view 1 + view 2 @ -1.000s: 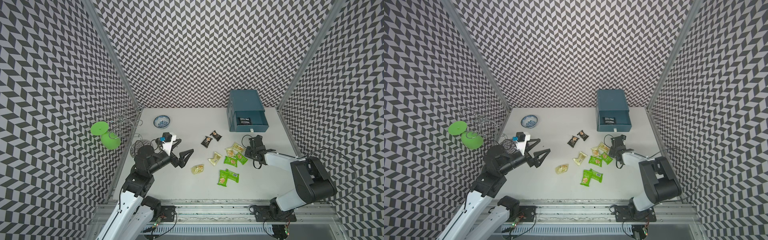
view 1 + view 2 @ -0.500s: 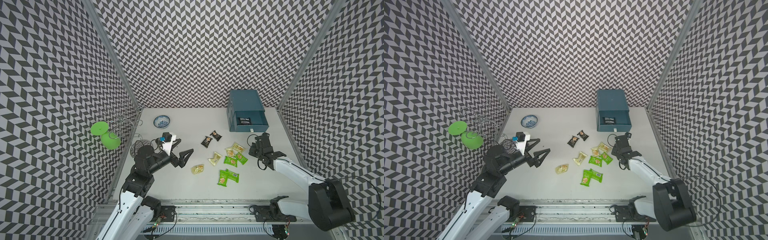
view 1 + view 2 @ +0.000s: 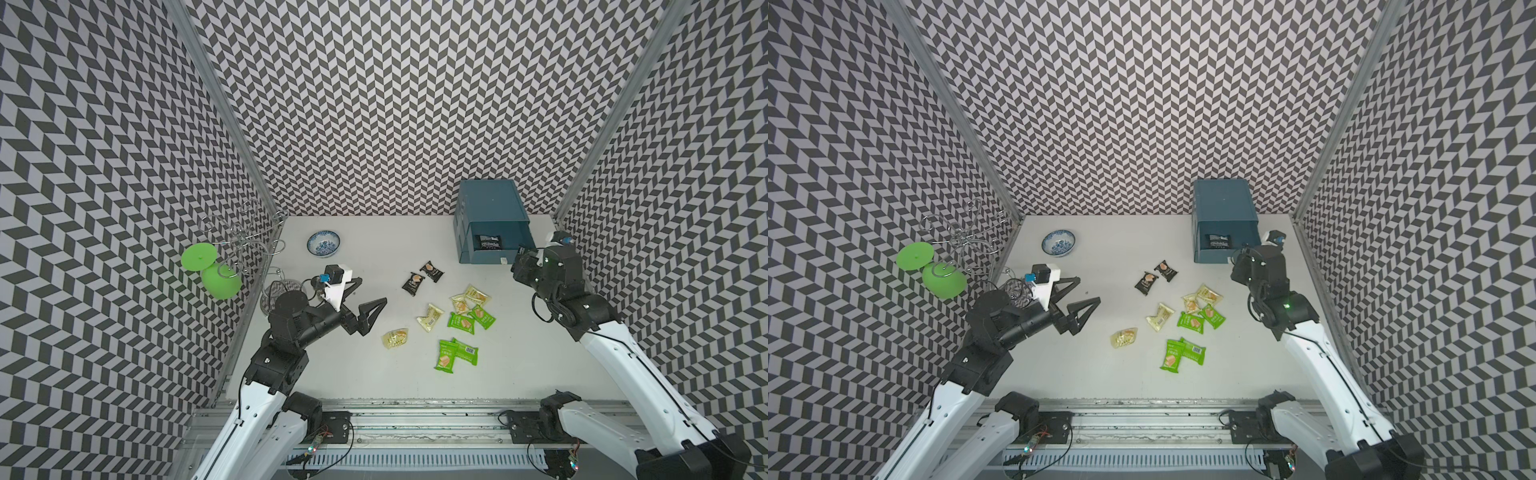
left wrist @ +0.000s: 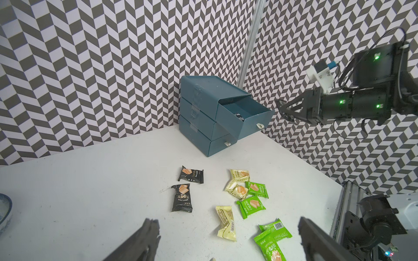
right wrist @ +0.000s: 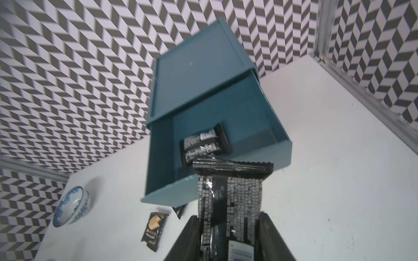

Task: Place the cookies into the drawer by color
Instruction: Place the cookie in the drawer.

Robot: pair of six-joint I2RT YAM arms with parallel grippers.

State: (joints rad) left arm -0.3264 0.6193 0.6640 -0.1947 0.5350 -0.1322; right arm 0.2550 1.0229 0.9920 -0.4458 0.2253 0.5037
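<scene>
- Between the fingers of the right gripper, a black cookie packet is pinched by its lower end, with both fingers pressed against its sides.
- That packet hangs above the table, right at the front of the open top drawer. In the right wrist view its crimped edge overlaps the drawer's front wall.
- Down inside the drawer, another black packet lies flat on the floor.
- Over to the blue drawer unit: it stands at the back of the table near the right wall, and its two lower drawers are pushed in.
- Out on the white table, two black packets lie close together.
- Nearer the front, four pale yellow packets and four green packets are scattered, some of them overlapping.
- And the left gripper hovers to the left of that pile, fingers spread wide, holding nothing.
- A blue-patterned bowl sits toward the back left.
</scene>
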